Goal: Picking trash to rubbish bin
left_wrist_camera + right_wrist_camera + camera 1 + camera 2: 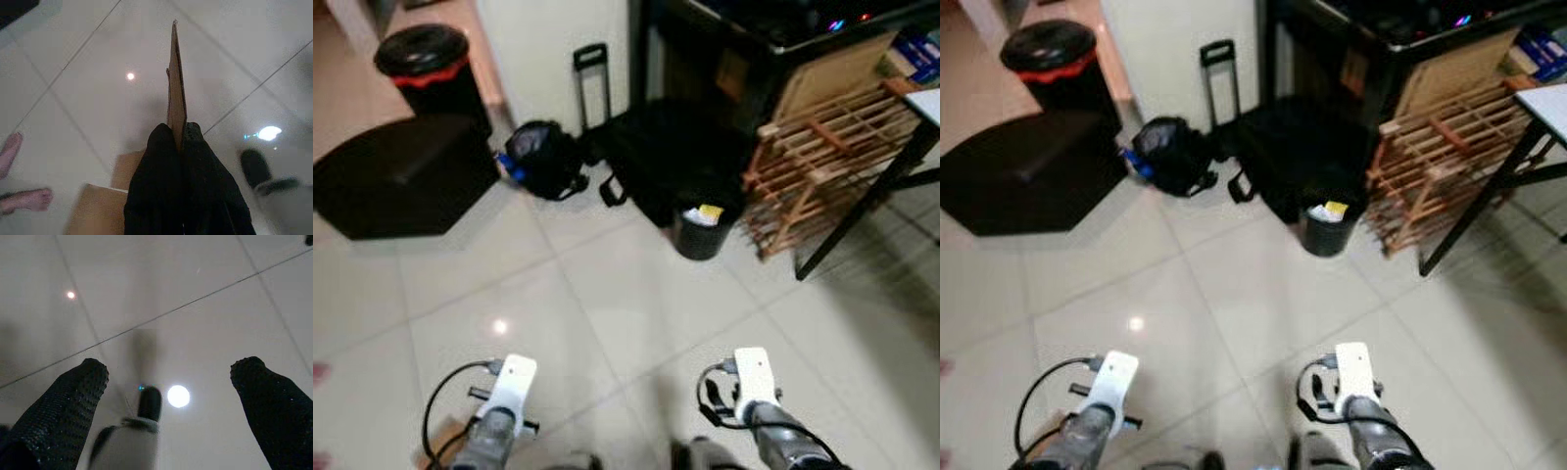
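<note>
The left gripper (180, 139) pinches a thin brown cardboard sheet (176, 88) by its edge, right gripper (171, 377) spread empty; the sheet may slip before reaching the small black rubbish bin (703, 230).

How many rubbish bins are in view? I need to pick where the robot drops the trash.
2. A small black bin with paper inside stands ahead by the wooden rack. A bigger black bin with red liner stands far left, behind the dark ottoman. Others may be hidden.
</note>
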{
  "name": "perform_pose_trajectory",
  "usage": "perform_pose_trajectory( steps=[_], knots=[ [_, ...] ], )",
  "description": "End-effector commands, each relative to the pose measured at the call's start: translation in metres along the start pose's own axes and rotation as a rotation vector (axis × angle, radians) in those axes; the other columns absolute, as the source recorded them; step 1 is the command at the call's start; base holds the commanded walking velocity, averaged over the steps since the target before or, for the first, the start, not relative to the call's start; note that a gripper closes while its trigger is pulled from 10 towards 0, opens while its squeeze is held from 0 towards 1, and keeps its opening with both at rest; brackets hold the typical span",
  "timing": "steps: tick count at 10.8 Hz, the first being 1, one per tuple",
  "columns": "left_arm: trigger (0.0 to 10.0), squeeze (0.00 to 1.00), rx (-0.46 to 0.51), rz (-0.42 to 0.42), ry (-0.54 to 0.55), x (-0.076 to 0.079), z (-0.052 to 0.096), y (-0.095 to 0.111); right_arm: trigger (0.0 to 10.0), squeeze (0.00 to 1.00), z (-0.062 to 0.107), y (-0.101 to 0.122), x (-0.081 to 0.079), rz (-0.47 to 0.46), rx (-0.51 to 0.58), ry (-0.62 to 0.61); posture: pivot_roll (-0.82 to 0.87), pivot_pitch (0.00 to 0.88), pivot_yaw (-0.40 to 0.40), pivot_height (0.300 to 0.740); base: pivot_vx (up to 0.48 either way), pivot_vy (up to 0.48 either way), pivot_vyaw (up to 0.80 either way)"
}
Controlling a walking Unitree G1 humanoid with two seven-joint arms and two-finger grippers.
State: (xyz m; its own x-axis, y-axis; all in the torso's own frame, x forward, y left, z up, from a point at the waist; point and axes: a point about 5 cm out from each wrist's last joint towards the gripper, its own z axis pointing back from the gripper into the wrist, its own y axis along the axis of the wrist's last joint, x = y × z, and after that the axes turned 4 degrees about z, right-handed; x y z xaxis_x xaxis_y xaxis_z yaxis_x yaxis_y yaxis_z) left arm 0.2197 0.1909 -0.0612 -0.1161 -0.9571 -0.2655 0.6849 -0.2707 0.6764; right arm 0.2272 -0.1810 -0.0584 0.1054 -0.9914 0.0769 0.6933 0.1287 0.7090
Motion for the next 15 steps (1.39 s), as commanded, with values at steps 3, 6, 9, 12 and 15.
perform_pose_trajectory(
  steps=[3, 6, 9, 12, 15],
  knots=[
    [10.0, 0.0, -0.013, -0.006, -0.006, 0.0017, 0.0014, -0.005, 10.0, 0.0, 0.0015, -0.0062, 0.0002, -0.009, -0.018, -0.002, -0.01, 0.164, 0.046, 0.74, 0.344, 0.0, 0.0],
    [10.0, 0.0, -0.012, -0.012, -0.012, 0.0025, 0.0012, -0.0043, 10.0, 0.0, 0.0018, -0.0085, -0.0013, -0.016, -0.028, 0.005, -0.01, 0.159, 0.049, 0.74, 0.363, 0.0, 0.0],
    [10.0, 0.0, -0.012, -0.012, -0.013, 0.0028, 0.0011, -0.004, 10.0, 0.0, 0.0019, -0.0095, -0.0021, -0.021, -0.034, 0.012, -0.01, 0.167, 0.046, 0.74, 0.36, 0.0, -0.53],
    [10.0, 0.0, -0.018, -0.007, -0.01, 0.0029, 0.0016, -0.0059, 10.0, 0.0, 0.002, -0.0097, -0.002, -0.01, -0.035, 0.007, -0.01, 0.176, 0.042, 0.74, 0.363, 0.0, 0.0],
    [10.0, 0.0, -0.019, -0.006, -0.007, 0.0017, 0.0016, -0.006, 10.0, 0.0, 0.0017, -0.0088, -0.002, -0.01, -0.034, 0.004, 0.0, 0.179, 0.042, 0.74, 0.361, 0.0, 0.0]
  ],
)
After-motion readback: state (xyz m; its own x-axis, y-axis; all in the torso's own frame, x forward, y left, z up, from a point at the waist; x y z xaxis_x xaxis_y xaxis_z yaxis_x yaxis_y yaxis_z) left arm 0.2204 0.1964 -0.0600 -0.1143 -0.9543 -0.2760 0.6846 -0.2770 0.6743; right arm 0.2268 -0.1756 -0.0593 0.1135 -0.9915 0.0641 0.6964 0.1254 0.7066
